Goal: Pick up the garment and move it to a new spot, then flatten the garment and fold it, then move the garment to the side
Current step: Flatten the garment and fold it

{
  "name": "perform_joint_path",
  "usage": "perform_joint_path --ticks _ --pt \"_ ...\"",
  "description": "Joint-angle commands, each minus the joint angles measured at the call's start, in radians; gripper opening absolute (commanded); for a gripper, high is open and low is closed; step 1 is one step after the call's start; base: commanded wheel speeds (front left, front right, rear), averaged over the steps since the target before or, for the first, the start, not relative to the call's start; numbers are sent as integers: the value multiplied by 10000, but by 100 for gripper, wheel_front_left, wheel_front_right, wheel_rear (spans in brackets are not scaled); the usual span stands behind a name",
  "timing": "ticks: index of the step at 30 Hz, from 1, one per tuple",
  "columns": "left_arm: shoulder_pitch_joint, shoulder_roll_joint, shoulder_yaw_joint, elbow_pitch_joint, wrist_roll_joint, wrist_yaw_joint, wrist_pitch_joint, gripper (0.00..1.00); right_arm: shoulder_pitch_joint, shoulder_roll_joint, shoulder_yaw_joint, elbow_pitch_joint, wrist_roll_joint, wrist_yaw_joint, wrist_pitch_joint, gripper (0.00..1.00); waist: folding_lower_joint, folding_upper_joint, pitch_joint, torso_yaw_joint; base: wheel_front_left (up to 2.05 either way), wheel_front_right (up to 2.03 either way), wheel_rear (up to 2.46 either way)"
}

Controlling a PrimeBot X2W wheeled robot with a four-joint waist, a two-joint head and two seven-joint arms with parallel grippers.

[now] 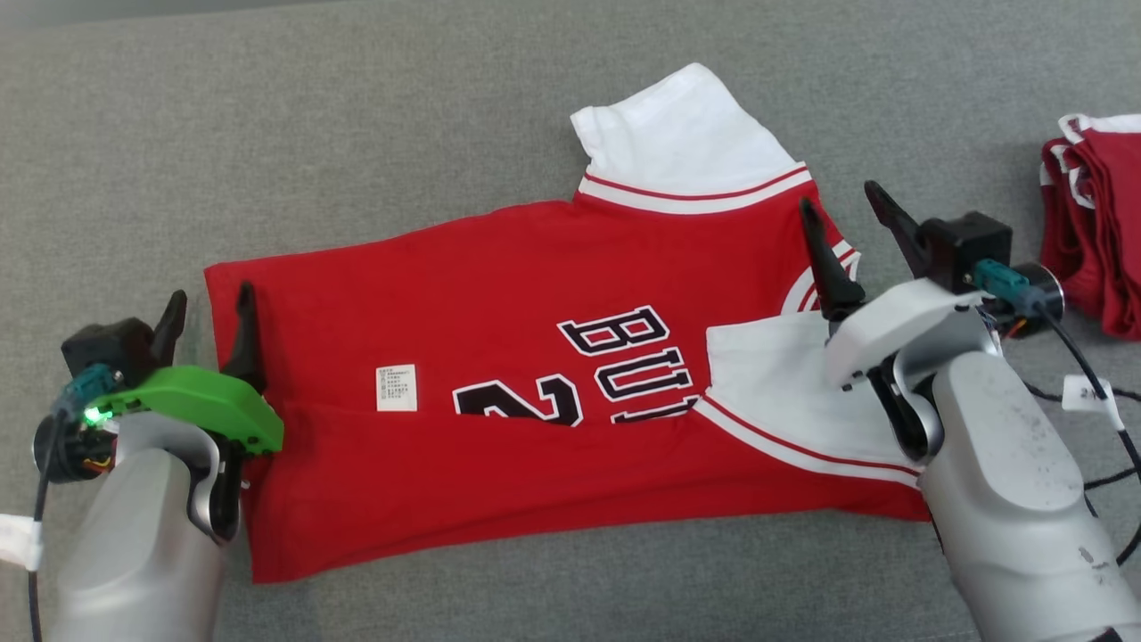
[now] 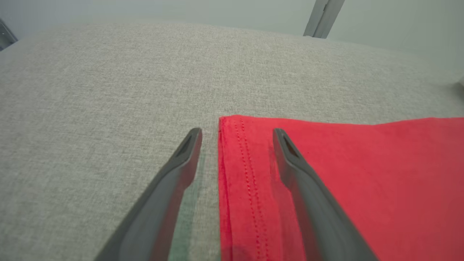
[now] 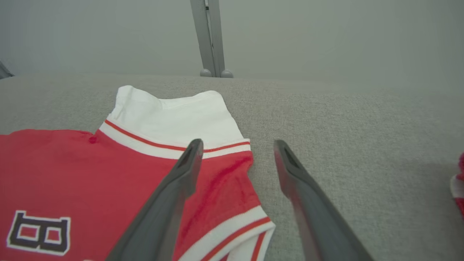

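A red garment [image 1: 499, 294] with white sleeves and black lettering lies on the grey cloth surface, its near long edge folded up over the middle. My left gripper [image 1: 209, 316] is open, straddling the hem at the garment's left end [image 2: 253, 174]; one finger [image 2: 181, 159] is over bare cloth, the other over red fabric. My right gripper [image 1: 842, 218] is open at the collar end, with the left finger [image 3: 186, 163] above the red shoulder [image 3: 224, 181] and the other above the grey surface. Neither holds anything.
A pile of folded red and white garments [image 1: 1101, 232] sits at the far right edge. Black cables and a white tag [image 1: 1092, 392] trail beside my right arm. A grey post [image 3: 209, 36] stands behind the surface.
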Motion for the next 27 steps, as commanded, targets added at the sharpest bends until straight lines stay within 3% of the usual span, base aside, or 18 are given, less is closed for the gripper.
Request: perform_joint_path --ticks 1,3,4,6,13,26,27 --pt "-411 179 -189 230 -141 25 1 100 -327 -11 105 75 -133 -16 110 100 -1 0 564 -2 0 0 0" --pt "-690 300 -557 468 -253 25 1 100 -740 3 274 181 -260 -16 253 100 -1 0 754 14 0 0 0" --pt "-785 336 -716 587 -329 25 1 79 -930 9 346 233 -313 -16 307 100 -1 0 840 28 0 0 0" --pt "-1042 403 -996 691 -508 25 10 0 -1321 -31 532 375 -417 -16 478 100 -1 0 1024 98 0 0 0" --pt "-1447 534 -1477 -278 -754 25 -1 0 -2861 -349 625 1237 -700 -16 1121 100 -1 0 1451 615 0 0 0" --pt "-1483 -40 -1993 -1882 -932 25 -1 0 -5542 -311 -351 4427 -1488 -16 2639 100 -1 0 1977 1832 0 0 0" --pt "-1452 -66 -2011 -1907 -958 25 -1 0 -5647 -307 -416 4634 -1594 -16 2755 89 -1 0 1978 1857 0 0 0"
